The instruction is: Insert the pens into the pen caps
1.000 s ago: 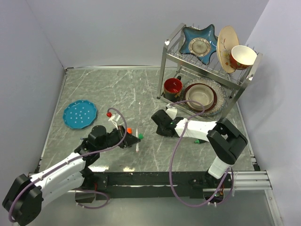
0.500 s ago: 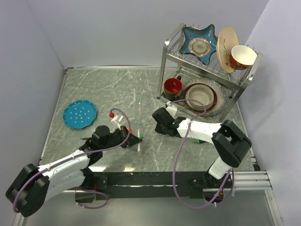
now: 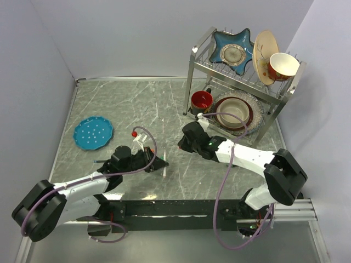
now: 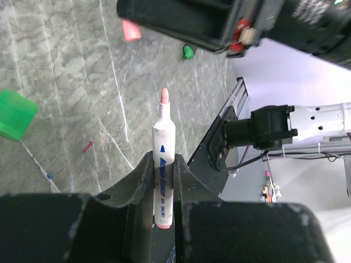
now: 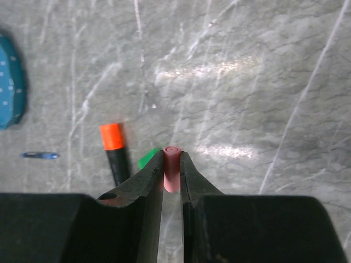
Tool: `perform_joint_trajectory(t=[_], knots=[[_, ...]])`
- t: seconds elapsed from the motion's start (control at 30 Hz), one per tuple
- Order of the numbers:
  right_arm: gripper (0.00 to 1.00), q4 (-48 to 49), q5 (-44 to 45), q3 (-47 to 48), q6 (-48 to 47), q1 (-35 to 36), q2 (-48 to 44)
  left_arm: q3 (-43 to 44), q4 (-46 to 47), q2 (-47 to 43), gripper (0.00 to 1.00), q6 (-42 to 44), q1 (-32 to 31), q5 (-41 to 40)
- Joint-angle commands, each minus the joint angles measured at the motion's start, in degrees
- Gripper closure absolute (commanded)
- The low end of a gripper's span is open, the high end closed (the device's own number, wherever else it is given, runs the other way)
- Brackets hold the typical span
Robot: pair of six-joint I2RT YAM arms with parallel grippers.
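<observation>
- We see the table [image 3: 137,104] bounded by a metal rim along the top and left of the overhead view, with grey walls just beyond.
- The dish rack [image 3: 241,71] fills the upper right. A red cup [image 3: 201,100] stands at its lower-left foot, close above the right arm's wrist.
- A blue plate [image 3: 93,132] lies at centre left, near the left-hand rim.
- The widest bare marble is the upper-left and upper-middle stretch, between plate and rack.
- Both grippers sit low in the centre of that view, near each other with a short gap between them.
- The left gripper [image 4: 163,164] is clenched on the white pen [image 4: 163,131]. In its wrist view the pen rises from bottom centre and leans slightly right.
- The pen is slim with blue lettering down the barrel, and its bare pink tip points at the right gripper's dark body along the top edge.
- The right gripper [image 5: 171,161] pinches the reddish-pink cap [image 5: 171,150] at lower centre of its wrist view, round end facing the camera, above the marble.
- Left of it an orange-tipped marker [image 5: 112,148] lies on the table, and a blue pen [image 5: 39,155] lies at the far left.
- A green cap [image 4: 188,52] rests on the marble at upper centre of the left wrist view.
</observation>
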Motion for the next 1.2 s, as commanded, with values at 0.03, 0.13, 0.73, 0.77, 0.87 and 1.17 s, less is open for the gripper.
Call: perform_joint_trajectory(t=[0.03,0.13,0.73,0.77,0.87,1.17], knots=[[0.87,2.8,-1.8,0.7,1.2,0.5,-3.8,0.5,6.0,2.4,0.99,0.0,-0.9,2.2],[0.87,3.2,-2.6,0.8,1.5,0.7,-4.4,0.8,6.8,3.9,0.99,0.0,-1.2,2.4],[0.88,8.2,-6.6,-2.3,3.5,3.0,-9.2,3.2,9.2,7.5,0.99,0.4,-2.1,4.9],[0.88,8.3,-6.7,-2.4,3.5,3.2,-9.2,3.4,8.9,7.5,0.99,0.5,-2.1,4.7],[0.88,8.1,-6.4,-2.3,3.6,3.8,-9.4,3.5,8.3,7.2,0.99,0.8,-2.1,4.7],[0.88,7.6,-5.2,-3.6,4.0,5.3,-11.2,4.3,6.0,6.4,0.99,2.1,-2.1,3.7]])
